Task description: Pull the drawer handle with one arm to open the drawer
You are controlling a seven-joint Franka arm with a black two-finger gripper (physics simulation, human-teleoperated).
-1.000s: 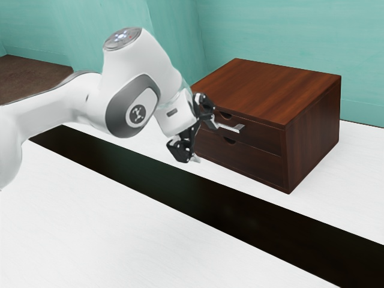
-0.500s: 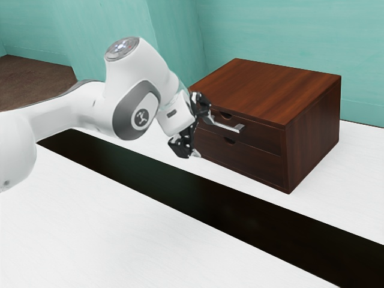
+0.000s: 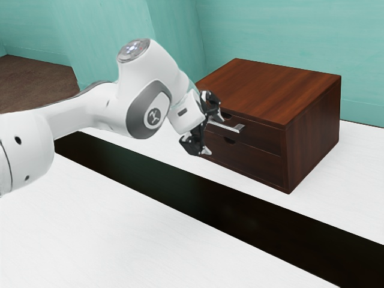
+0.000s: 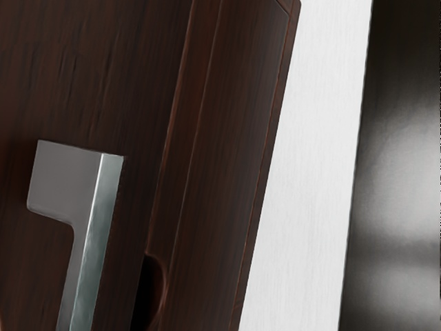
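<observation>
The white arm (image 3: 90, 117) comes in from the exterior view's left, its base cut off at the frame edge. Its black fingers (image 3: 198, 144) stand spread, above and below the near end of the silver handle (image 3: 231, 127), partly hiding it; contact cannot be made out. Right of them, the top drawer (image 3: 261, 135) looks flush in the brown cabinet (image 3: 270, 90) on the white desk (image 3: 120, 240). The wrist view cuts the handle off at its lower edge.

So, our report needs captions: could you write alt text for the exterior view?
A white robot arm reaches from the exterior view's left, its black gripper at the silver handle on the top drawer of a wooden cabinet.
</observation>
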